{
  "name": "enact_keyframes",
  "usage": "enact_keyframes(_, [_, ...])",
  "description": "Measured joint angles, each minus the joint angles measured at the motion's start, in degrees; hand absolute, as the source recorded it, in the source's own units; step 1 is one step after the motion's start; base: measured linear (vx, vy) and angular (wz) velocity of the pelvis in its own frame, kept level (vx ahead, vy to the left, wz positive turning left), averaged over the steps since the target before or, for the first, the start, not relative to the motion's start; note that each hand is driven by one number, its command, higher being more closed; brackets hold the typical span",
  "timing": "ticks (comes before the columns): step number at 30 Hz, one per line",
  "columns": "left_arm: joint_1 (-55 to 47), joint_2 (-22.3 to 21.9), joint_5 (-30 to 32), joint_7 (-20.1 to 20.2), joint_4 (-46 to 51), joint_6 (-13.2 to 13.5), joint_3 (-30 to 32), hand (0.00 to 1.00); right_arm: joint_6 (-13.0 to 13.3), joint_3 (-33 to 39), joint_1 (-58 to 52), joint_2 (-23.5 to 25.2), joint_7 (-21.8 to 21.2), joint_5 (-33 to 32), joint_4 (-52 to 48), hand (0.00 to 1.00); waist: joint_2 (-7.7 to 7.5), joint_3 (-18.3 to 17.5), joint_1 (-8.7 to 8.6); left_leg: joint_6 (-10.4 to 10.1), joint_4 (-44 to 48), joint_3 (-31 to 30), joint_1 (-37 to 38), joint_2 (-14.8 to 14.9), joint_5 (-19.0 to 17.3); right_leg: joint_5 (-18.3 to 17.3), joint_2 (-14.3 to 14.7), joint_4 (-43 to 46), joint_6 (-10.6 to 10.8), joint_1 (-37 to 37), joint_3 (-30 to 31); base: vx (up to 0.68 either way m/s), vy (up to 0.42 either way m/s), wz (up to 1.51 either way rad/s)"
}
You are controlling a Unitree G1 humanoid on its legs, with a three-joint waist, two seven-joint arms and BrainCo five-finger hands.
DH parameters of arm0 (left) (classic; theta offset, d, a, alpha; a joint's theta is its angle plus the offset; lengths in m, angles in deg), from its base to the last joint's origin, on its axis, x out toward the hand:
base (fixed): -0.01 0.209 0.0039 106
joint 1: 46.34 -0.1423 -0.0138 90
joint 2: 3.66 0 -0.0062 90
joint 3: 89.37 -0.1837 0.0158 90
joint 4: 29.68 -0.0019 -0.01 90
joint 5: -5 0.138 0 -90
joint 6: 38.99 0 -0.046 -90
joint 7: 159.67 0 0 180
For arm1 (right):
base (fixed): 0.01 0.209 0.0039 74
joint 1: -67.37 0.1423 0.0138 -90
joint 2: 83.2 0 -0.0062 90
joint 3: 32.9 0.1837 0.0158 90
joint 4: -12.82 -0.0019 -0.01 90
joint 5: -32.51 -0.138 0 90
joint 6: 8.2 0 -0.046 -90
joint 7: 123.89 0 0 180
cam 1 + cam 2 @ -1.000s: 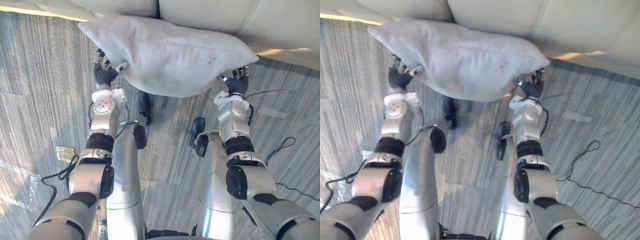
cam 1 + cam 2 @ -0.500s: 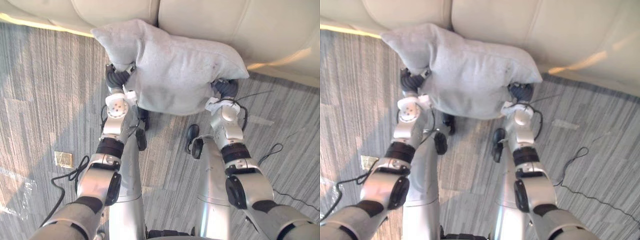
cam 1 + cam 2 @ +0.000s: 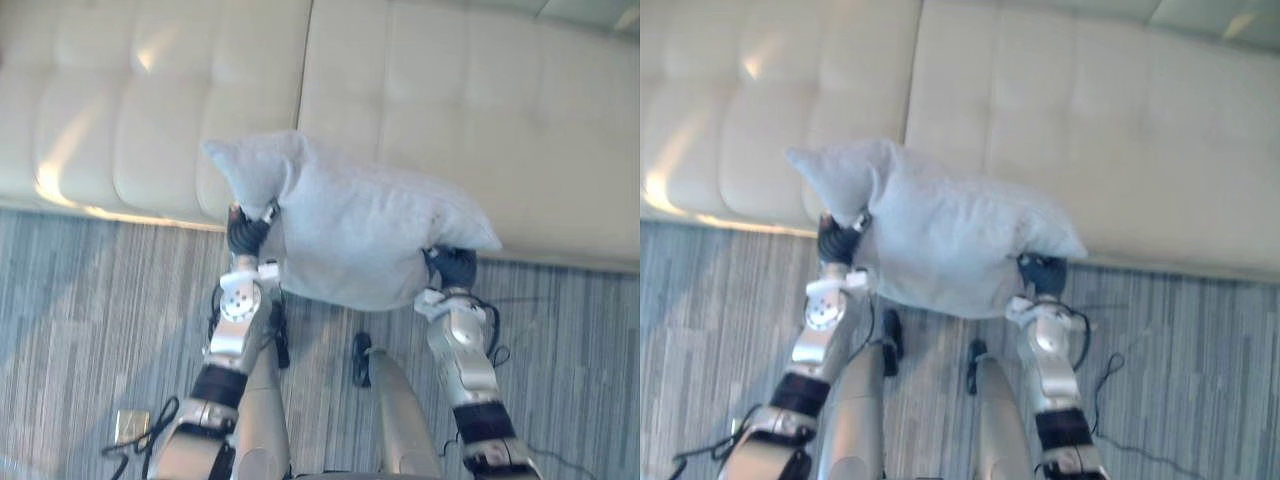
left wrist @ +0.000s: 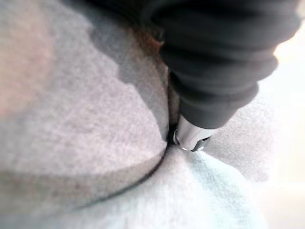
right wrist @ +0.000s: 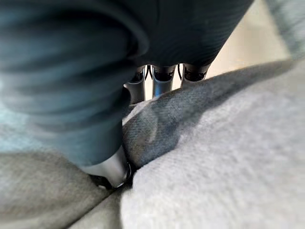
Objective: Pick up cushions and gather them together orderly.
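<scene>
A light grey cushion (image 3: pixel 350 235) hangs in the air in front of the cream sofa (image 3: pixel 480 110), squeezed between both hands. My left hand (image 3: pixel 245 235) grips its left end just under the upturned corner, fingers curled into the cloth. My right hand (image 3: pixel 455 265) grips the lower right end below the other corner. In the left wrist view the thumb (image 4: pixel 190 136) digs into a fold of the cushion (image 4: pixel 71 119). Across in the right wrist view, the fingers (image 5: pixel 162 78) and thumb pinch a ridge of the cushion (image 5: pixel 214 157).
The sofa's tufted seat runs across the whole back of the scene, right behind the cushion. Grey striped carpet (image 3: pixel 90 290) lies in front of it. A small gold square plate (image 3: pixel 130 425) sits on the floor at the lower left.
Both hands have curled onto the cushion's ends and bunched it narrower. The cushion has been lifted toward the sofa, and the camera has tilted up to show more of the sofa.
</scene>
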Motion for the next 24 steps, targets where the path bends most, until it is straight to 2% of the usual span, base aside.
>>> enact_keyframes(2, [-4.78,-0.14,0.0,0.59,3.1,0.05,-0.05,1.0,0.44,-1.08,-3.77,0.03,-1.42,0.31,-3.24,1.0,0.03,-2.69,0.03,-0.03,-0.42,0.72,3.25,0.02,-1.3,0.38,-0.07,-2.72,0.29,4.01,0.24,0.1,0.053,-0.15])
enact_keyframes(5, [-10.44,-0.19,0.0,2.05,7.45,0.23,-0.08,1.0,0.63,-1.18,-7.41,0.01,-3.5,2.43,-6.85,1.0,0.31,-4.24,0.41,-0.41,0.84,1.32,8.03,0.27,-4.98,1.19,-0.16,-2.53,1.75,8.39,0.29,0.13,0.104,-0.22])
enact_keyframes(6, [-11.83,-0.16,-0.01,2.53,8.18,0.25,-0.07,1.0,0.86,-1.17,-8.04,0.07,-4.01,3.35,-6.99,1.0,0.49,-4.44,0.42,-0.44,1.7,1.39,9.44,0.67,-6.91,1.87,-0.14,1.29,3.07,7.98,0.29,0.09,0.113,-0.27])
enact_keyframes(8, [-12.86,-0.15,-0.01,2.69,8.18,0.18,-0.07,1.0,0.79,-1.18,-8.54,0.13,-4.12,4.61,-6.86,1.0,0.49,-4.51,0.35,0.11,2.57,1.82,11.14,0.92,-8.55,3.67,-0.48,8.43,6.4,5.86,0.49,0.03,0.08,-0.15])
enact_keyframes(9, [-13.87,-0.12,-0.03,3.41,8.17,0.01,-0.04,1.0,0.76,-1.18,-9.2,0.3,-4.35,5.15,-6.81,1.0,0.31,-4.63,0.36,0.46,3.39,2.55,13.11,0.79,-9.8,6.81,-1.11,15.34,8.39,3.53,1.06,0.05,0.107,-0.14])
enact_keyframes(10, [-14.78,-0.16,-0.03,3.56,8.18,-0.05,-0.03,1.0,0.71,-1.17,-9.64,0.33,-4.49,6.18,-6.68,1.0,0.31,-4.64,0.22,0.76,3.5,2.98,14.96,0.7,-10.78,9.81,-1.52,19.48,7.83,1.96,0.96,0.07,0.102,-0.15])
enact_keyframes(11, [-15.23,-0.19,-0.03,3.56,8.18,-0.06,-0.01,1.0,0.7,-1.17,-9.9,0.24,-4.72,6.51,-6.61,1.0,0.46,-4.75,0.2,0.9,3.42,3.03,15.67,0.7,-11.18,10.6,-1.54,20.64,7.15,1.61,0.86,0.12,0.077,-0.12])
enact_keyframes(12, [-15.99,-0.19,-0.03,3.56,8.18,-0.1,0.07,1.0,0.7,-1.22,-10.87,0.78,-5.53,6.66,-6.31,1.0,0.19,-5.81,0.17,1.16,2.75,3.31,16.94,0.5,-11.97,8.33,-1.5,21.45,4.86,1.58,0.24,0.15,0.026,-0.13])
enact_keyframes(13, [-15.93,-0.2,-0.04,3.56,8.19,-0.09,0.19,1.0,0.66,-1.25,-10.96,1.31,-6.02,6.69,-5.9,1.0,-0.43,-6.25,0.32,1.39,1.63,3.65,18.01,0.06,-12.15,4.46,-1.44,20.13,4.16,1.49,-0.64,0.17,-0.004,-0.14])
enact_keyframes(14, [-15.9,-0.2,-0.04,3.56,8.19,-0.08,0.2,1.0,0.66,-1.25,-10.95,1.56,-6.28,6.69,-5.56,1.0,-0.72,-6.46,0.31,1.4,0.86,3.73,18.57,-0.18,-12.14,3.15,-1.22,18.85,3.85,1.38,-1.24,0.17,-0.073,-0.15])
enact_keyframes(15, [-15.8,-0.27,-0.03,3.56,8.18,-0.11,0.18,1.0,0.65,-1.18,-10.96,1.84,-6.6,6.61,-4.54,1.0,-0.86,-7.07,0.2,1.4,-1.18,3.65,20.06,-0.31,-12.13,1.72,0.2,13.69,3.12,1.38,-3.13,0.2,-0.104,-0.12])
enact_keyframes(16, [-15.51,-0.28,-0.02,3.56,8.18,-0.16,0.14,1.0,0.45,-0.85,-10.98,1.7,-6.91,6.57,-4.04,1.0,-0.74,-7.74,0.02,1.37,-2.93,3.05,21.23,-0.35,-12.13,2.1,2.28,6.94,2.55,1.31,-3.79,0.22,-0.116,-0.06])
enact_keyframes(17, [-15.32,-0.26,-0.02,3.57,8.15,-0.15,0.09,1.0,0.42,-0.57,-10.99,1.67,-7.13,6.56,-3.94,1.0,-0.88,-8.06,-0.14,1.33,-3.68,2.68,21.73,-0.69,-12.12,2.7,3.11,3.81,1.97,1.39,-3.62,0.27,-0.141,0.32])
enact_keyframes(18, [-14.81,0.12,0.01,3.69,7.4,0.08,-0.77,1.0,0.53,-0.27,-11.12,1.12,-7.29,6.2,-3.48,1.0,-1.67,-9.87,-1.47,-0.14,-5.69,0.05,22.05,-2.66,-11.48,6.98,4.12,-3.98,-4.18,2.15,-2.19,0.34,-0.165,0.53])
enact_keyframes(19, [-14.29,-0.37,0.01,3.9,5.25,-0.17,-2.29,1.0,0.68,0.19,-11.08,-0.41,-7.28,5.88,-1.98,1.0,0.32,-11.17,-1.65,-2.56,-6.67,-4.43,22.65,-2.67,-10.68,6.97,4.97,-5.27,-7.24,3.94,-3.7,0.37,-0.15,0.44])
enact_keyframes(20, [-14.42,-0.49,0.04,4.22,4.67,-0.3,-2.52,1.0,0.48,0.42,-11.05,-0.89,-7.28,5.88,-1.46,1.0,0.89,-11.66,-1.28,-3.45,-6.89,-5.79,23.05,-2.76,-10.3,6.86,5.04,-5.25,-7.74,4.57,-4.38,0.47,-0.169,0.3])
enact_keyframes(21, [-14.64,-1.42,0.04,4.72,2.68,-0.57,-2.76,1.0,-0.26,1.34,-11.63,-1.56,-7.28,5.94,-1.41,1.0,2.5,-12.54,-1.6,-4.81,-5.38,-8.73,22.82,-1.9,-9.59,6.85,5.27,-5.9,-7.95,6.51,-6.46,0.31,-0.1,0.26])
enact_keyframes(22, [-14.81,-1.83,0.04,4.76,2.23,-0.83,-2.85,1.0,-0.42,1.42,-12.11,-1.83,-7.27,6.01,-1.5,1.0,2.91,-12.74,-1.86,-5.38,-4.17,-9.52,22.79,-1.62,-9.16,6.85,5.29,-6.07,-7.96,7.61,-7.15,0.44,-0.158,0.6])
enact_keyframes(23, [-15.94,-3.06,0.03,4.9,1.66,-1.35,-2.88,1.0,-0.54,1.36,-13.6,-2.47,-7.26,6.05,-2.03,1.0,3.47,-12.98,-2.02,-5.26,2.13,-10.51,22.59,-0.73,-7.19,6.87,5.47,-3.47,-7.98,10.02,-8.26,0.34,-0.095,0.49])
enact_keyframes(24, [-16.57,-3.41,0.01,5.21,1.79,-1.21,-2.8,1.0,-0.53,1.1,-14.26,-2.84,-7.26,6.06,-3.15,1.0,3.68,-12.95,-2.23,-4.23,7.6,-10.34,22.06,0.12,-6.1,7.02,5.6,3.21,-8.09,8.84,-8.35,0.34,-0.095,0.38])
